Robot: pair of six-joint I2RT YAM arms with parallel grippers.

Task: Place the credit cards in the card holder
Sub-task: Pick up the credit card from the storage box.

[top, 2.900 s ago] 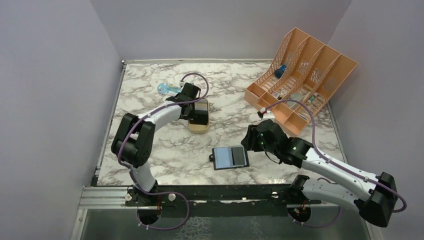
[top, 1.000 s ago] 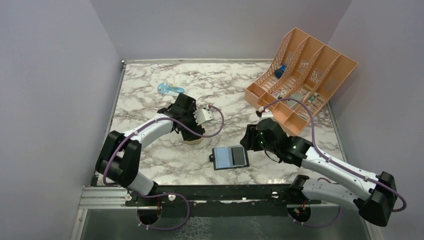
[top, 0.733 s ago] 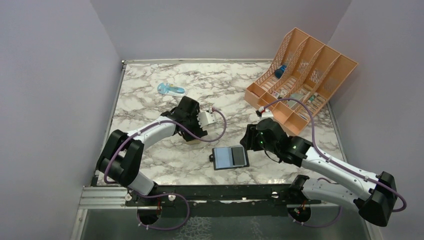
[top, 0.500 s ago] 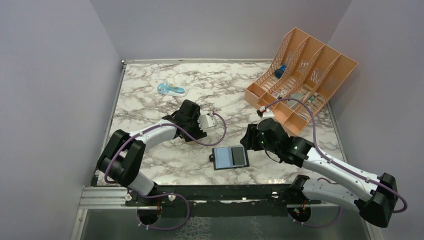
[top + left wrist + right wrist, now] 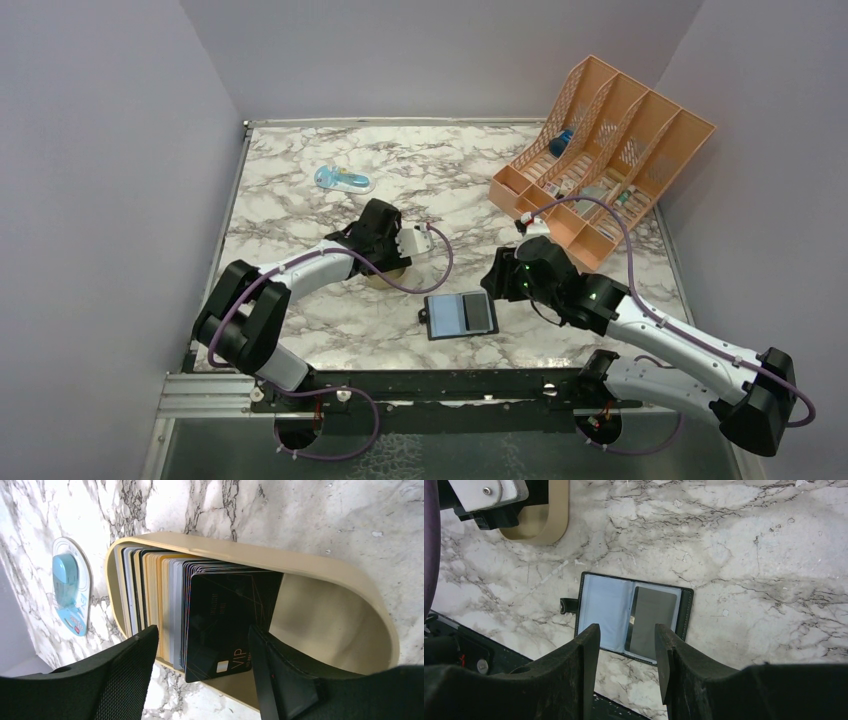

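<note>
One card at a time seems right here. On the desk (image 5: pixel 300 190), the gold tin (image 5: pixel 320 570) holds the credit cards (image 5: pixel 165 600) upright and tightly packed. The left gripper (image 5: pixel 202 630) should therefore narrow onto the front black card (image 5: pixel 230 615) alone and draw it straight up, leaving its neighbours seated. Its jaws stand spread either side of the stack, pinching nothing I can see. The left arm (image 5: pixel 300 265) reaches forward, wrist tipped down over the tin. The right gripper (image 5: pixel 626 627) hovers over the open card holder (image 5: pixel 604 610) lying flat nearby, jaws apart and empty.
</note>
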